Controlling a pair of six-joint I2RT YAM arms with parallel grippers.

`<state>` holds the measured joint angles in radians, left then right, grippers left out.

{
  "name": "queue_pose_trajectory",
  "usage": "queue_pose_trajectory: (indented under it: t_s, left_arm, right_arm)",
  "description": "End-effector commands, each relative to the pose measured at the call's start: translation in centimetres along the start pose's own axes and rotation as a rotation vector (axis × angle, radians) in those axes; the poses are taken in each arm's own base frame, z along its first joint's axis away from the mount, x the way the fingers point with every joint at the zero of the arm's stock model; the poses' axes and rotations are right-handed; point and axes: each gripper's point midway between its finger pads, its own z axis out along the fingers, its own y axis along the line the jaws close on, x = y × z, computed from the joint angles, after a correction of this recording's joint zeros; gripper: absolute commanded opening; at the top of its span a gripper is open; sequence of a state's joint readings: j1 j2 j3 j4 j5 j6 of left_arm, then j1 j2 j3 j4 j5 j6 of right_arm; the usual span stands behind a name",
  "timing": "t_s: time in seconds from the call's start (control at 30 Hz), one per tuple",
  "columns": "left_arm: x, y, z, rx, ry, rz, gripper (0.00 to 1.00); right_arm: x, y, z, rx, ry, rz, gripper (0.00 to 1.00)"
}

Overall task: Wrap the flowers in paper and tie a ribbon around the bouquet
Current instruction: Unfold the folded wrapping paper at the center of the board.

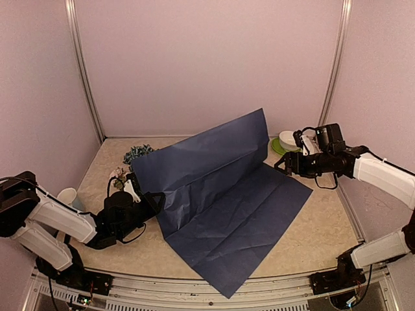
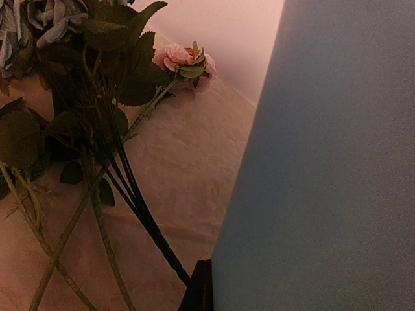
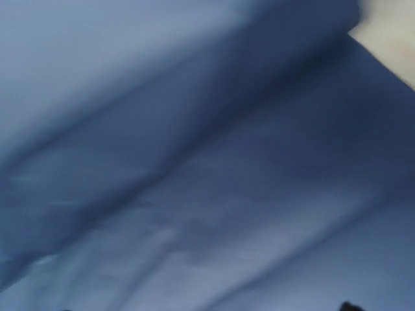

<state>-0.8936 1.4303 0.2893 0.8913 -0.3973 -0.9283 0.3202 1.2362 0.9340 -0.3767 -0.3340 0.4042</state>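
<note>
The paper (image 1: 220, 194), a big dark blue sheet, lies half flat on the table while its far half stands up like a wall. My left gripper (image 1: 150, 199) is shut on the sheet's left edge; in the left wrist view one dark finger (image 2: 200, 291) presses against the lighter blue side of the paper (image 2: 324, 181). The flowers (image 1: 133, 159) lie behind that raised half, with their stems (image 2: 123, 181), a pink bloom (image 2: 176, 57) and a blue-grey bloom (image 2: 52, 19) in the left wrist view. My right gripper (image 1: 283, 166) sits at the sheet's right edge, and its wrist view shows only blurred paper (image 3: 207, 168). The ribbon is out of view.
A white bowl (image 1: 287, 138) on a green plate (image 1: 277, 148) stands at the back right, just behind my right gripper. A white cup (image 1: 67, 194) stands at the left beside my left arm. Pink walls close in the back and both sides.
</note>
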Motion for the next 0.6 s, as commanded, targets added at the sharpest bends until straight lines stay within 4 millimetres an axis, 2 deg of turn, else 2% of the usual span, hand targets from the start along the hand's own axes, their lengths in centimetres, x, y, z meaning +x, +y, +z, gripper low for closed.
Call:
queue_pose_trajectory:
  t_s: [0.0,0.1,0.2,0.27,0.43,0.57]
  left_arm:
    - [0.0,-0.3,0.3,0.015,0.000,-0.062,0.00]
    - [0.5,-0.1,0.4,0.014,0.016,-0.061,0.00]
    - [0.9,-0.6,0.6,0.015,0.034,-0.036,0.00]
    - [1.2,-1.2,0.8,0.007,0.039,0.001,0.00]
    - [2.6,-3.2,1.2,0.039,0.062,0.054,0.00]
    - [3.0,-2.8,1.6,0.038,0.070,0.013,0.00]
  right_arm:
    - [2.6,-9.3,1.7,0.300,0.112,0.009,0.91]
    - [3.6,-14.5,2.5,0.494,0.199,0.005,0.98]
    - [4.5,-17.3,4.3,0.565,0.283,-0.006,1.00]
    - [5.2,-18.4,5.4,0.577,0.330,-0.005,1.00]
    - [5.8,-21.0,6.3,0.646,0.341,0.028,1.00]
    - [6.9,-23.2,6.3,0.714,0.364,0.060,0.99]
